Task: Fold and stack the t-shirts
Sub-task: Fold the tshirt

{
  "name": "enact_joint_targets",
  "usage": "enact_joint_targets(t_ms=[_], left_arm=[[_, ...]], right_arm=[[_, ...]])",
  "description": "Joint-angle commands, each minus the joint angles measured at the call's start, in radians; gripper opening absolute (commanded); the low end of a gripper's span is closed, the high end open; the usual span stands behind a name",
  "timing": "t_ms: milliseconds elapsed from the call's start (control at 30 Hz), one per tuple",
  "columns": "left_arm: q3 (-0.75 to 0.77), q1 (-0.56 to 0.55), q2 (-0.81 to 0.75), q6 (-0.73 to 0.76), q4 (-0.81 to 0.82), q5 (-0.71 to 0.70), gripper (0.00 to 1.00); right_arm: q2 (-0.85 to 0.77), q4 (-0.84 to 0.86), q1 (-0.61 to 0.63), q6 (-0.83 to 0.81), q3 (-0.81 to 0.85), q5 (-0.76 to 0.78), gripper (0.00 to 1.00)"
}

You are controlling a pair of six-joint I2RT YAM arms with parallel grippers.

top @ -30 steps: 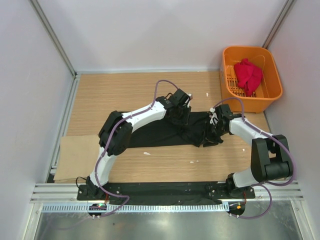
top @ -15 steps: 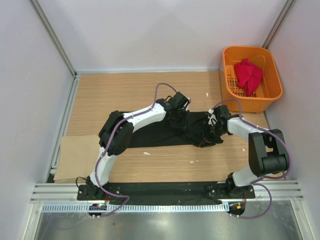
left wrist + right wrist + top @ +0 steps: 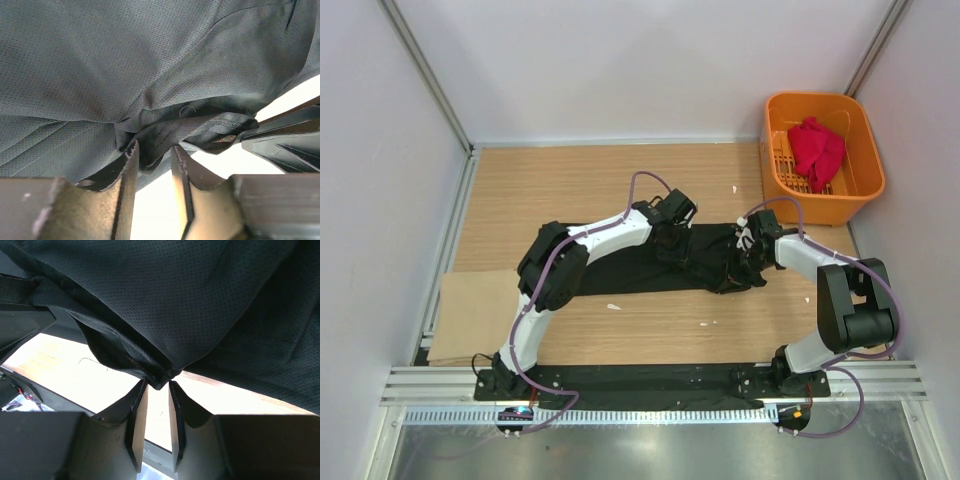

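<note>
Black t-shirt [image 3: 620,268], bunched on the wooden table [image 3: 550,190], is about to be pinched at a fold by the left gripper [image 3: 154,148] and at its edge by the right gripper [image 3: 157,385]

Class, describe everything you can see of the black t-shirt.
The black t-shirt is soft, finely perforated knit cloth. It lies lengthwise across the wooden table, flatter toward the left and bunched and creased at its right end. The left claw and the right claw are each closing on a fold of it.
</note>
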Motion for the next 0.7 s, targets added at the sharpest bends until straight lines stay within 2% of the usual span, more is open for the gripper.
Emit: enact_joint_targets(t_ms=[0, 33, 100, 133, 233, 400, 667], left_arm=[[-0.003, -0.004, -0.032, 0.017, -0.001, 0.002, 0.32], [-0.004, -0.004, -0.034, 0.017, -0.003, 0.003, 0.30], [-0.006, -0.004, -0.034, 0.017, -0.003, 0.005, 0.20], [-0.006, -0.004, -0.038, 0.017, -0.008, 0.005, 0.13], [-0.006, -0.003, -0.044, 0.013, -0.012, 0.002, 0.07], [0.022, 0.008, -0.044, -0.015, -0.032, -0.017, 0.02], [0.086, 0.066, -0.015, -0.056, -0.052, -0.017, 0.02]], right_arm=[[0.008, 0.011, -0.004, -0.005, 0.037, -0.007, 0.29], [0.010, 0.013, -0.002, -0.005, 0.039, -0.012, 0.26], [0.007, 0.010, -0.002, -0.003, 0.051, -0.012, 0.19], [0.004, -0.004, -0.002, -0.003, 0.059, -0.007, 0.12], [-0.024, -0.059, -0.002, -0.008, 0.109, 0.010, 0.04], [-0.039, -0.102, -0.002, -0.013, 0.209, 0.028, 0.01], [0.066, -0.115, -0.002, -0.046, 0.315, 0.066, 0.01]])
